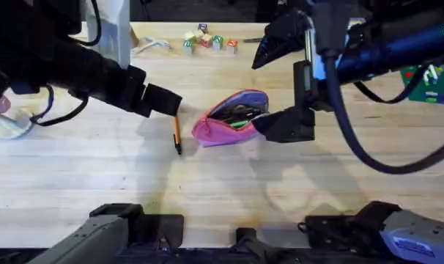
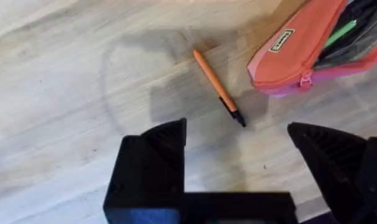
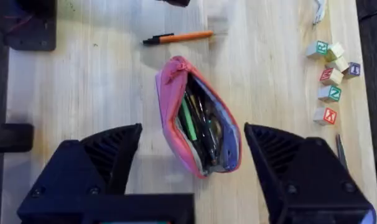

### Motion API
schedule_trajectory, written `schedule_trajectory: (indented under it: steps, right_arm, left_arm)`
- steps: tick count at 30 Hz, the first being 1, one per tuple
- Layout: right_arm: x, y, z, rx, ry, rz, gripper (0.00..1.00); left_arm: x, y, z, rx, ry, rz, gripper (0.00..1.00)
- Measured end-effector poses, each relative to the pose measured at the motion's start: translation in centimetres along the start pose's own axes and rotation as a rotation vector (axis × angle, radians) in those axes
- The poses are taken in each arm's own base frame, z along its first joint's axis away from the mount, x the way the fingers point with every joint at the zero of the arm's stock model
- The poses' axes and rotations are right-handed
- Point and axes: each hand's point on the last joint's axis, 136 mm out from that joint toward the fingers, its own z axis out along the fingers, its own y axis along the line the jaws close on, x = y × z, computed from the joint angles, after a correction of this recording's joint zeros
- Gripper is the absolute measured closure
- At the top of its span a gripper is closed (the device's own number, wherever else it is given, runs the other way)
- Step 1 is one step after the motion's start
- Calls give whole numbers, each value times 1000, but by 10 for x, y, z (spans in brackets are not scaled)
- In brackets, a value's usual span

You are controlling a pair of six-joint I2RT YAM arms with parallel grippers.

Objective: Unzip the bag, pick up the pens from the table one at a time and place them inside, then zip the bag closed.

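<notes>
1. While gaping unzipped on the light wooden counter (image 1: 97, 183), pink fabric pencil pouch (image 1: 229, 121) awaits orange pen (image 1: 176, 132) lying just beside.
2. Left fingers (image 2: 238, 146) spread above pen for pickup; right fingers (image 3: 191, 149) apart over pouch.

I see even, bright overhead light; the arms throw soft grey shadows onto the counter (image 1: 75, 176), and both arms blur large and dark near my overhead camera.

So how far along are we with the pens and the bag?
The bag is unzipped and gaping, with pens already inside. One orange pen remains on the table beside it. The left gripper hangs open just above that pen; the right gripper is open over the bag. Left: load this pen, then zip shut.
</notes>
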Motion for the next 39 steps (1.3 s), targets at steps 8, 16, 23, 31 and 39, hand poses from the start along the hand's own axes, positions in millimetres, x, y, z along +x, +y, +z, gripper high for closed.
schedule_trajectory:
  steps: [8,16,23,31,39]
  right_arm:
    - [5,6,0,-24,21,19,4]
    - [9,10,-1,-39,34,32,4]
    - [6,14,-10,-27,24,56,4]
    - [12,26,-16,-53,48,87,4]
    - [13,29,-19,-54,48,91,4]
  left_arm:
    - [-3,1,0,-3,-13,-91,6]
    - [5,22,-1,-133,7,-409,6]
    - [-1,12,1,-212,-11,-503,5]
    - [-3,10,7,-288,-13,-567,6]
    - [3,7,56,-307,41,-613,6]
